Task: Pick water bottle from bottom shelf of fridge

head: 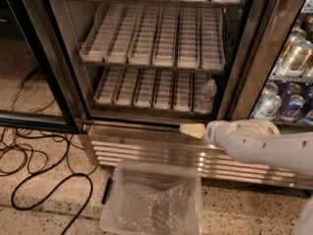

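The water bottle [206, 96], clear with a white cap, stands upright in the rightmost lane of the bottom shelf [146, 88] of the open fridge [161, 146]. The shelf's other white slotted lanes hold nothing. My gripper [190, 130] shows as a cream tip on the white arm [264, 143], in front of the steel ledge below the fridge opening. It sits below and slightly left of the bottle, apart from it.
A clear plastic bin [154, 199] lined with bubble wrap sits on the floor before the louvered grille. Black cables [29, 165] lie on the floor at left. The open glass door [34, 82] stands at left. Drink cans [288, 102] fill the right compartment.
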`<action>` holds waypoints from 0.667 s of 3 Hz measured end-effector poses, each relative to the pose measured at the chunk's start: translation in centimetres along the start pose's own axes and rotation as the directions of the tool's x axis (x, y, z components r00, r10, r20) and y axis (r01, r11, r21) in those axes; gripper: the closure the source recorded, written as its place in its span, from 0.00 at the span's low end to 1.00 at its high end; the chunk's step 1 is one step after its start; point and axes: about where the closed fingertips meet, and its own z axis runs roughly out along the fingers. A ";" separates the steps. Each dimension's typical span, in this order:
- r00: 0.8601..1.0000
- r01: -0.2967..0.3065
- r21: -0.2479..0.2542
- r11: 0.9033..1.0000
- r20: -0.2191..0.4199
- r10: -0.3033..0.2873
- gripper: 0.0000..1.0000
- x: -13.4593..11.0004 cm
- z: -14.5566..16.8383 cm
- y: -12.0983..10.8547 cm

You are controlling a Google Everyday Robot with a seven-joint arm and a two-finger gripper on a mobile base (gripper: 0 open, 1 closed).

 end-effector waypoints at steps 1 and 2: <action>0.998 -0.004 0.012 1.000 0.069 0.004 0.07 -1.2 2.3 0.1; 0.993 -0.018 0.043 0.999 0.117 0.013 0.15 -0.8 3.9 0.4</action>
